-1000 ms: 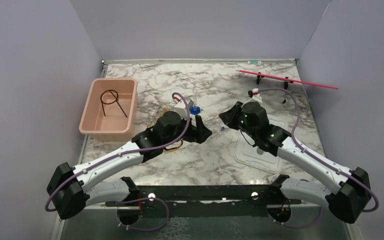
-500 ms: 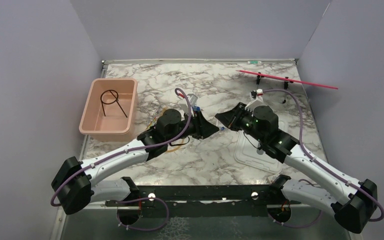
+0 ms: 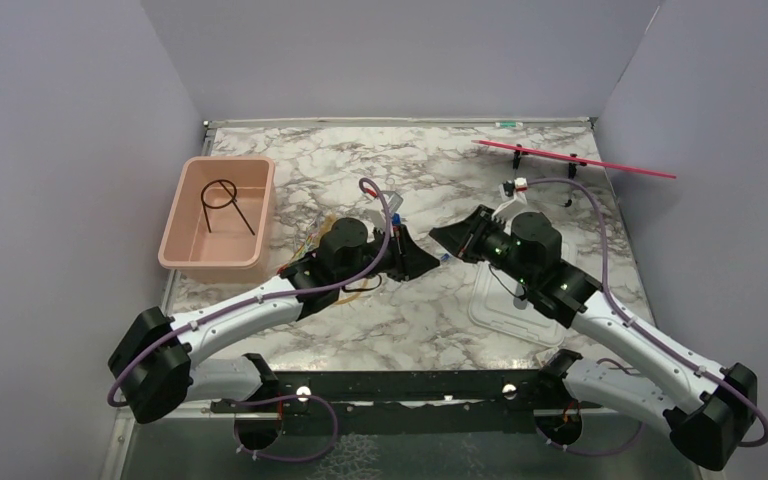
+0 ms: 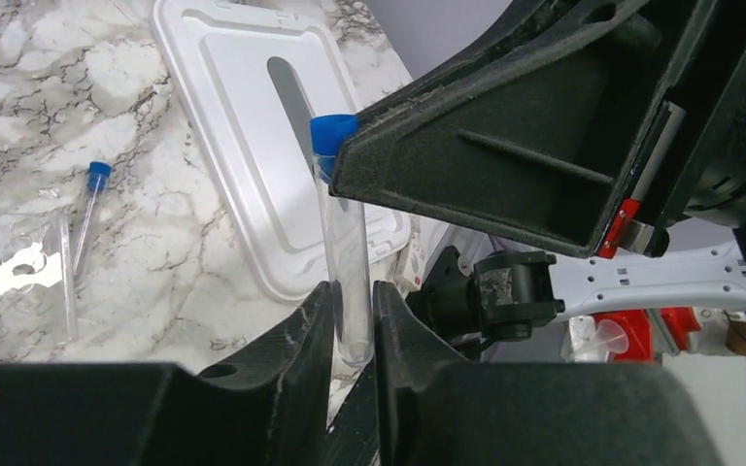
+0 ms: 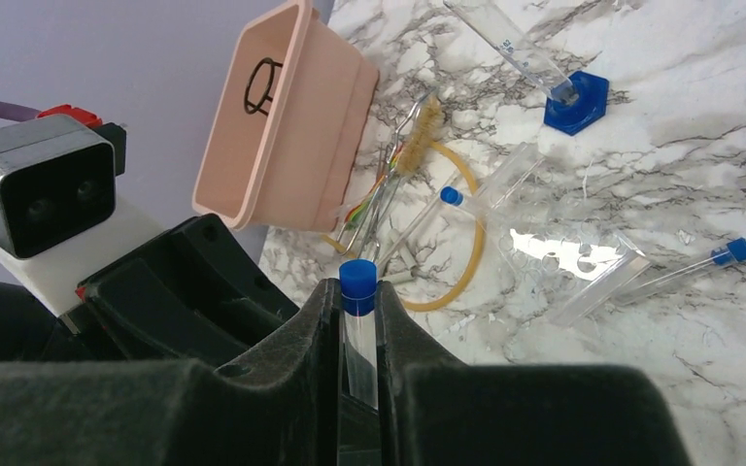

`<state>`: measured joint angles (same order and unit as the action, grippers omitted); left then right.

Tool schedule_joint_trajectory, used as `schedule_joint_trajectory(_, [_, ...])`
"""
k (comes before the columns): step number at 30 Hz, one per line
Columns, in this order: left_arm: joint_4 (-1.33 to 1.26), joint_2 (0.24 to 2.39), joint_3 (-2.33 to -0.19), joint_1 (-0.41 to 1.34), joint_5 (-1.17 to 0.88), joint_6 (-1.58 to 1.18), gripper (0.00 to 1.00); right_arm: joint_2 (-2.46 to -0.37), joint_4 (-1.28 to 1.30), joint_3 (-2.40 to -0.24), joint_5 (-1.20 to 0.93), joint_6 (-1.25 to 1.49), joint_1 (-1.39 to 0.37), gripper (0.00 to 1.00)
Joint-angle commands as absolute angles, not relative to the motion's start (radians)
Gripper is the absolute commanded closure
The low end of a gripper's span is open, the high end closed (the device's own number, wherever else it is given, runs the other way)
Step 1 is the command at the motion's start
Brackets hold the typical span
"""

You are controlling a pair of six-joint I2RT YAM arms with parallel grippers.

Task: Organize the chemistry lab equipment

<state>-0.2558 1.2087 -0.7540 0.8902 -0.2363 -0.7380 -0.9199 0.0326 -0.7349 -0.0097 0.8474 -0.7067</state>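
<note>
Tube with the blue cap [image 4: 342, 233] hangs above the table [image 3: 410, 320] between the arms. The left claw [image 4: 353, 296] pinches its clear end and the right claw [image 5: 356, 291] its cap end, both nearly closed on it. This is likely a handover toward the pink tub [image 3: 182, 215].

Colours seen on the desk [image 3: 410, 310]
White marble veined in grey is shown on the desk. The tub [image 3: 175, 215] is coloured pink, the ring [image 3: 222, 195] black, the tubing [image 5: 471, 243] amber, the lid [image 4: 243, 116] white, the fingers [image 5: 291, 388] black. The clear tube [image 5: 357, 335] is capped in blue; the clear vial [image 5: 573, 97] is based in blue.
</note>
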Motion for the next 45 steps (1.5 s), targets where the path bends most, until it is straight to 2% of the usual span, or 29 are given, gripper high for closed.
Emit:
schedule_joint_trajectory(1, [-0.278,1.211,-0.766,0.891,-0.255,-0.679,0.87,-0.894,0.034,-0.749,-0.027,0.847,-0.707,0.81])
schedule_joint_trajectory(3, [-0.246,1.204,-0.776,0.891,-0.254,-0.617,0.97,-0.892,0.064,-0.768,-0.051,0.798,-0.707,0.69])
schedule_joint_trajectory(6, [-0.175,1.182,-0.789,0.891,-0.252,-0.466,0.98,-0.901,0.171,-0.845,-0.069,0.724,-0.707,0.58])
schedule_joint_trajectory(13, [-0.055,1.125,-0.831,0.891,-0.270,-0.197,0.98,-0.956,0.434,-1.011,-0.118,0.668,-0.708,0.55])
schedule_joint_trajectory(21, [-0.046,1.060,-0.823,0.892,-0.320,-0.112,0.99,-1.018,0.550,-1.083,-0.200,0.657,-0.707,0.49])
schedule_joint_trajectory(24, [-0.036,1.053,-0.825,0.892,-0.329,-0.097,0.99,-1.022,0.516,-1.082,-0.249,0.663,-0.707,0.52])
schedule_joint_trajectory(28, [-0.011,1.042,-0.834,0.891,-0.338,-0.081,0.99,-1.032,0.497,-1.092,-0.275,0.669,-0.707,0.60])
schedule_joint_trajectory(37, [-0.002,1.034,-0.836,0.891,-0.355,-0.067,0.99,-1.055,0.456,-1.089,-0.334,0.682,-0.708,0.59])
schedule_joint_trajectory(43, [0.022,1.031,-0.832,0.891,-0.347,-0.084,0.99,-1.055,0.419,-1.074,-0.342,0.678,-0.707,0.75])
schedule_joint_trajectory(45, [0.023,1.026,-0.826,0.892,-0.330,-0.101,0.95,-1.051,0.410,-1.068,-0.333,0.666,-0.707,0.79])
